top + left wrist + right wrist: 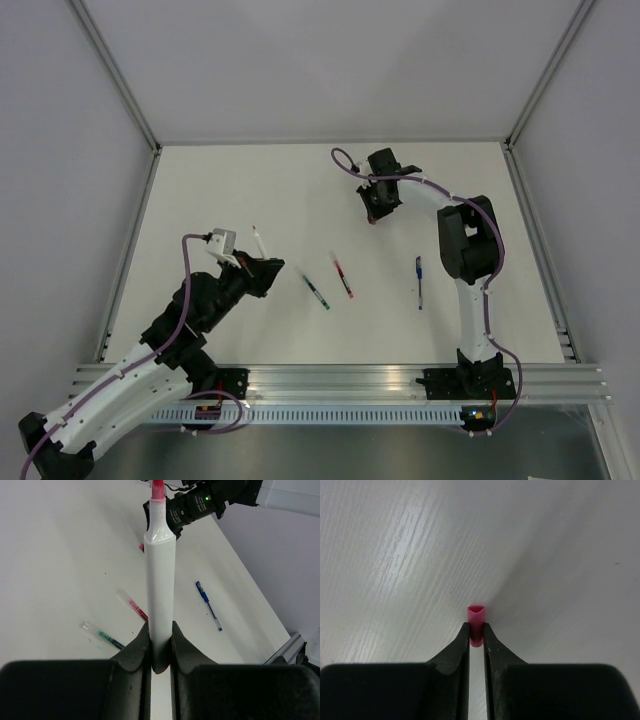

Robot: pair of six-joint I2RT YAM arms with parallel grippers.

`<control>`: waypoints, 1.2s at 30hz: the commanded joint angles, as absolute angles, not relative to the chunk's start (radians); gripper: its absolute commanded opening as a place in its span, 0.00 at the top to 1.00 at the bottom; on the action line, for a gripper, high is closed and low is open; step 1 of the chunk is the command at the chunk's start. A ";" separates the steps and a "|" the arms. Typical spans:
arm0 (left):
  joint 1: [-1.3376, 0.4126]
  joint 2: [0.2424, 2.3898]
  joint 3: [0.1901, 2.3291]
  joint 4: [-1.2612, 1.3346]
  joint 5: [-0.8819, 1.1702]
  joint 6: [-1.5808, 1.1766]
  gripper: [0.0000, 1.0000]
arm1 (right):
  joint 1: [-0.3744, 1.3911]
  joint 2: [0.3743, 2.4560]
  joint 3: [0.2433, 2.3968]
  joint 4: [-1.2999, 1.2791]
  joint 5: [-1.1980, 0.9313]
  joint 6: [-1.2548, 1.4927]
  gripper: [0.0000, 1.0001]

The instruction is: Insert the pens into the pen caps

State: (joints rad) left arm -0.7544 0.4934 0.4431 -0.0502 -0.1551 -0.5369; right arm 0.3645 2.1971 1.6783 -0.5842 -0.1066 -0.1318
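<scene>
Sat clamped low on its barrel, the white pen (160, 580), red tip aimed at the top edge of the left wrist view. Gripped there by the left gripper (160, 632), jaws pressed in on the barrel from both sides. In the top view, showed at left of centre (258, 240), above the left gripper (262, 270).

Lay at the centre of the right wrist view, the red cap (476, 617), pinched at its near end between the narrowed jaws of the right gripper (476, 634), with what looked like its open mouth facing away from the fingers. Placed that gripper (377, 208) in the upper centre of the top view, low against the white table (250, 190).

Left loose across the middle of the table: the green pen (317, 291), the red pen (342, 274) and, further right, the blue pen (419, 282).

Judged the step in hand as securing the cap. Probably needed a firm squeeze without crushing, a straight lift, then the mouth turned toward the red tip. Called for lining up both axes before any push, and for a slow, square approach, since only a short length sat between the jaws and could have slipped or twisted.
</scene>
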 commanded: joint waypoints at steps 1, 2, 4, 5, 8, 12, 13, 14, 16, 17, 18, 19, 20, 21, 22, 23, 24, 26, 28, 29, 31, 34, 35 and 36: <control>-0.756 0.505 0.448 -0.012 -0.150 -0.558 0.98 | 0.367 2.211 1.701 -0.652 -0.115 -0.052 1.00; -0.756 0.508 0.449 -0.012 -0.152 -0.558 0.98 | 0.371 2.206 1.692 -0.660 -0.138 -0.092 1.00; -0.756 0.514 0.451 -0.012 -0.152 -0.557 0.98 | 0.412 2.156 1.613 -0.641 -0.143 -0.165 0.98; -0.756 0.515 0.453 -0.012 -0.150 -0.555 0.98 | 0.432 2.129 1.565 -0.617 -0.134 -0.234 0.93; -0.756 0.509 0.453 -0.015 -0.149 -0.554 0.98 | 0.526 2.066 1.456 -0.574 -0.057 -0.317 0.75; -0.756 0.499 0.448 -0.017 -0.147 -0.558 0.98 | 0.581 2.011 1.384 -0.552 0.066 -0.370 0.52; -0.756 0.499 0.449 -0.015 -0.146 -0.558 0.98 | 0.581 1.987 1.382 -0.551 0.115 -0.359 0.48; -0.756 0.499 0.449 -0.015 -0.140 -0.560 0.98 | 0.580 1.974 1.384 -0.548 0.141 -0.350 0.46; -0.756 0.497 0.449 -0.014 -0.135 -0.561 0.98 | 0.580 1.939 1.382 -0.552 0.167 -0.341 0.42; -0.756 0.495 0.451 -0.015 -0.133 -0.563 0.98 | 0.580 1.928 1.381 -0.555 0.170 -0.338 0.40; -0.756 0.492 0.451 -0.014 -0.132 -0.563 0.98 | 0.581 1.919 1.390 -0.564 0.176 -0.331 0.40; -0.756 0.491 0.451 -0.017 -0.132 -0.563 0.98 | 0.580 1.919 1.397 -0.574 0.189 -0.309 0.39; -0.756 0.486 0.451 -0.017 -0.133 -0.563 0.98 | 0.578 1.919 1.408 -0.580 0.195 -0.292 0.38; -0.756 0.483 0.449 -0.020 -0.135 -0.563 0.98 | 0.580 1.927 1.437 -0.600 0.201 -0.270 0.37; -0.756 0.476 0.449 -0.020 -0.138 -0.561 0.98 | 0.577 1.934 1.459 -0.618 0.195 -0.246 0.37; -0.756 0.474 0.449 -0.021 -0.143 -0.561 0.98 | 0.577 1.939 1.480 -0.641 0.164 -0.185 0.37; -0.758 0.474 0.449 -0.023 -0.144 -0.560 0.98 | 0.577 1.950 1.517 -0.649 0.144 -0.140 0.36; -0.756 0.472 0.449 -0.021 -0.141 -0.563 0.98 | 0.578 1.965 1.557 -0.675 0.091 0.023 0.37; -0.756 0.476 0.449 -0.018 -0.137 -0.565 0.98 | 0.578 1.980 1.580 -0.684 0.127 0.206 0.39; -0.756 0.476 0.449 -0.020 -0.133 -0.565 0.98 | 0.578 1.979 1.571 -0.683 0.144 0.394 0.40; -0.756 0.477 0.449 -0.020 -0.133 -0.566 0.98 | 0.581 1.951 1.490 -0.623 0.141 0.567 0.42; -0.758 0.468 0.446 -0.021 -0.138 -0.568 0.98 | 0.604 1.902 1.350 -0.482 0.156 0.840 0.43; -0.756 0.462 0.445 -0.021 -0.141 -0.569 0.98 | 0.612 1.899 1.338 -0.470 0.170 0.886 0.43; -0.758 0.457 0.443 -0.023 -0.147 -0.569 0.98 | 0.620 1.901 1.341 -0.475 0.192 0.963 0.43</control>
